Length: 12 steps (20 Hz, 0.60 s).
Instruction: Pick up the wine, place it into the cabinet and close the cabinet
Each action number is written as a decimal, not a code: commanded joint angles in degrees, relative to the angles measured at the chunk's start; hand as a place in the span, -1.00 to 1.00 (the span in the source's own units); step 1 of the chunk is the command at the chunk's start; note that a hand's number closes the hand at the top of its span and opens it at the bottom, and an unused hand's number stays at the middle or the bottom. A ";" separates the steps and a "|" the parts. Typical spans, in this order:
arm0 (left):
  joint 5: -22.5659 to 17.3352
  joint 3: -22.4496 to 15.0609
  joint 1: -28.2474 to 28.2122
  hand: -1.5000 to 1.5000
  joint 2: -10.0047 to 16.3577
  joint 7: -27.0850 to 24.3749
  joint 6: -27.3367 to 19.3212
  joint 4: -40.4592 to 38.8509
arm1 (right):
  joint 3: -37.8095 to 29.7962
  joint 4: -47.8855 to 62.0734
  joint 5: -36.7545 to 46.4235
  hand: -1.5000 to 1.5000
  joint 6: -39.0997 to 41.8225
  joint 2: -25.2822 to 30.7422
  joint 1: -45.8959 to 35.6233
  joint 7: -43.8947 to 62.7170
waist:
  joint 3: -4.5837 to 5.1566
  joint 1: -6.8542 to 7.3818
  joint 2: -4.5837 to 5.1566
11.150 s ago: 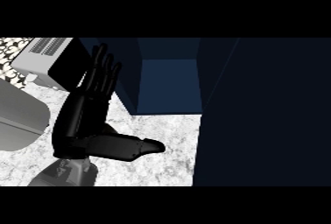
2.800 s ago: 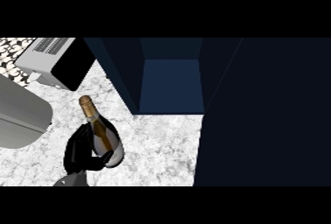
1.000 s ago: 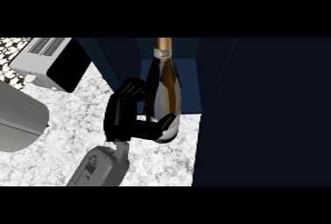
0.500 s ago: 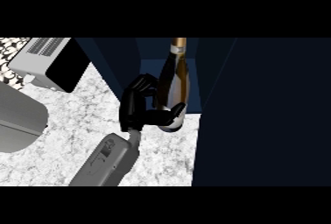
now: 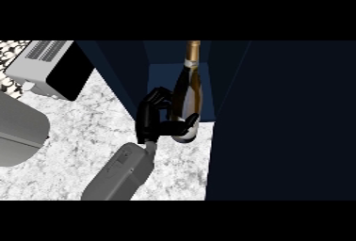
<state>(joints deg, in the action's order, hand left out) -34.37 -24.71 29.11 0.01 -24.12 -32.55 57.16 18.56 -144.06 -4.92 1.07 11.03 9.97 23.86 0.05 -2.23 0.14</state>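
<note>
- Wine bottle [image 5: 185, 94] is at the mouth of the open dark-blue cabinet [image 5: 125, 70]. Its gold-foiled neck reaches in over the blue compartment, and its rounded base is at the front edge, above the marble counter [image 5: 76, 127].
- Left hand [image 5: 151, 120] grips the bottle from its left side. The fingers [image 5: 158, 96] curl round the lower body and the thumb [image 5: 182, 123] wraps across near the base. Holding it low probably leaves the neck free to go in first.
- The grey forearm [image 5: 122, 174] comes in slanting from the lower edge, in line with the opening. This looks like a straight push inward.
- I judge the placing step to be under way: the bottle is not yet set down or let go, and the closing is not yet done.
- The compartment is narrow, with a dark side wall close on each side of the bottle, so the hand has little room beside it.
- A broad dark panel [image 5: 292, 117] fills the right. It may be the open door, but I cannot tell.
- Well apart at the upper left is a grey vented appliance [image 5: 49, 66] with a black face. A rounded grey form [image 5: 17, 132] lies at the left edge. Neither blocks the way.
- The right hand does not show.
</note>
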 commanded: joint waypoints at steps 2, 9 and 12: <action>-6.24 0.29 3.55 1.00 -0.01 -4.12 2.80 -6.43 | -4.95 -8.53 -7.84 -1.00 0.32 0.59 0.82 3.77 | -0.03 0.62 0.08; -12.31 1.22 11.28 1.00 -0.01 -4.45 1.51 -13.34 | -2.05 -12.64 -6.67 -1.00 1.65 1.20 4.04 4.94 | -0.02 -0.71 0.03; -12.58 1.85 11.11 1.00 -0.01 -4.75 5.68 -16.64 | -3.61 -5.50 -5.84 -1.00 0.99 -1.37 1.22 1.47 | -0.04 0.78 0.04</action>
<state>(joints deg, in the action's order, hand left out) -45.14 -23.09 38.31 0.00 -29.17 -28.56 43.38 16.31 -143.82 -5.36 2.29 10.52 9.58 23.94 0.03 -2.21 0.22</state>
